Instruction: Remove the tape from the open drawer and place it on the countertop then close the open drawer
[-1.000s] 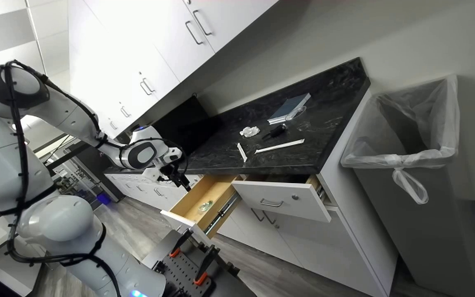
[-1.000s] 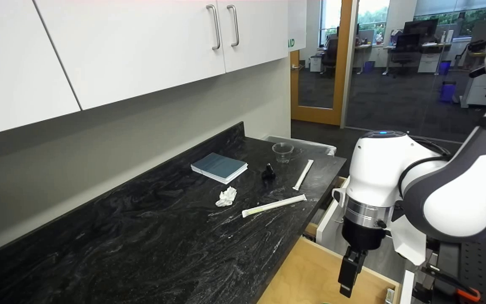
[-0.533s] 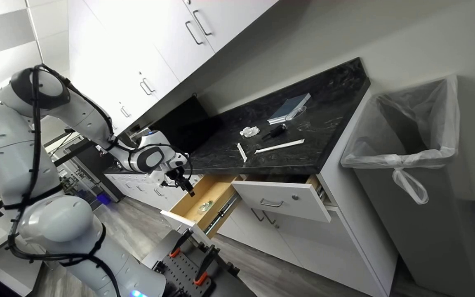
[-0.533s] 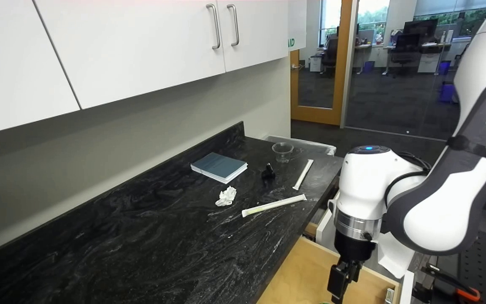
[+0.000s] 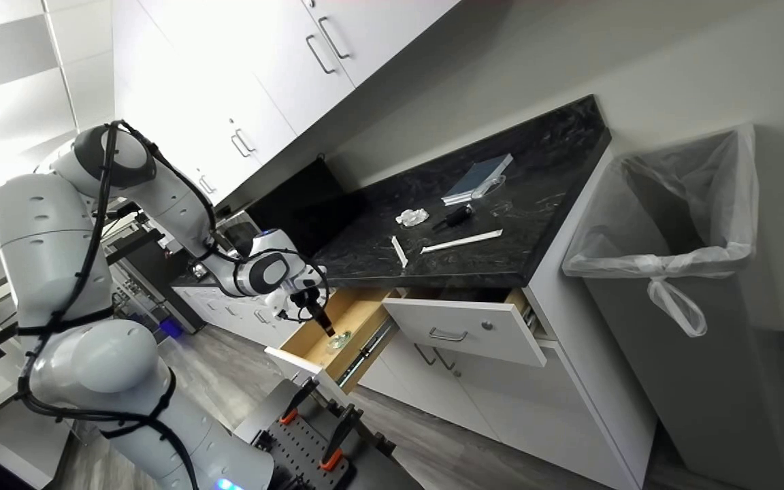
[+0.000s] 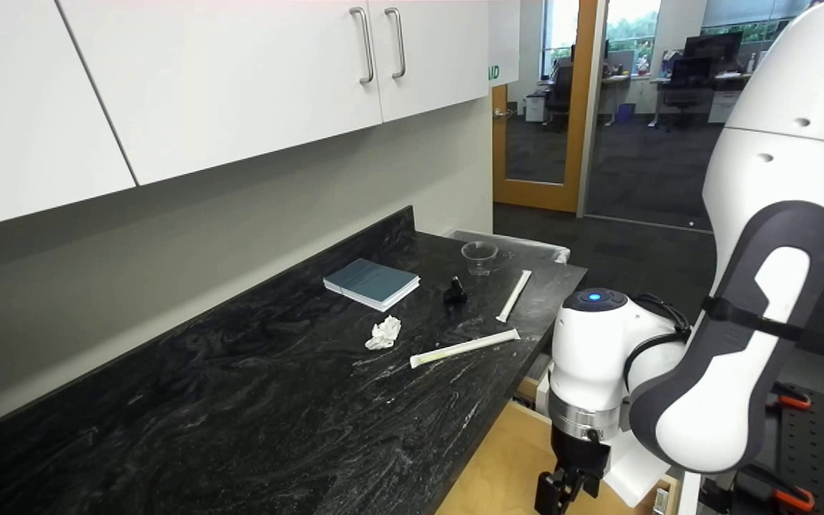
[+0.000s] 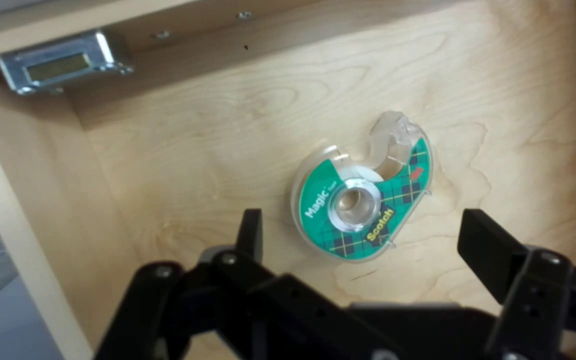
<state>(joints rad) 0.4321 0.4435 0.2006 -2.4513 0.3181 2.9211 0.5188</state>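
The tape (image 7: 355, 217) is a clear dispenser with a green plaid label. It lies flat on the light wooden floor of the open drawer (image 7: 193, 165). In an exterior view the tape (image 5: 339, 341) is near the front of that drawer (image 5: 358, 320). My gripper (image 7: 360, 215) is open, with one fingertip to each side of the tape in the wrist view. It points down into the drawer and holds nothing; in an exterior view its tips (image 5: 329, 332) are just above the tape. The black countertop (image 6: 240, 415) lies beside the drawer. The tape is out of view in an exterior view (image 6: 505, 465).
A wider white drawer (image 5: 460, 330) stands partly open beside it. A notebook (image 6: 371, 281), crumpled paper (image 6: 383, 334), two paper-wrapped sticks (image 6: 466, 347), a black object (image 6: 455, 292) and a clear cup (image 6: 479, 257) are on the countertop. A metal lock (image 7: 60, 62) sits inside the drawer front.
My gripper has moved down and across into the open drawer, closer to the tape. The tape, the drawers and the countertop items have not moved.
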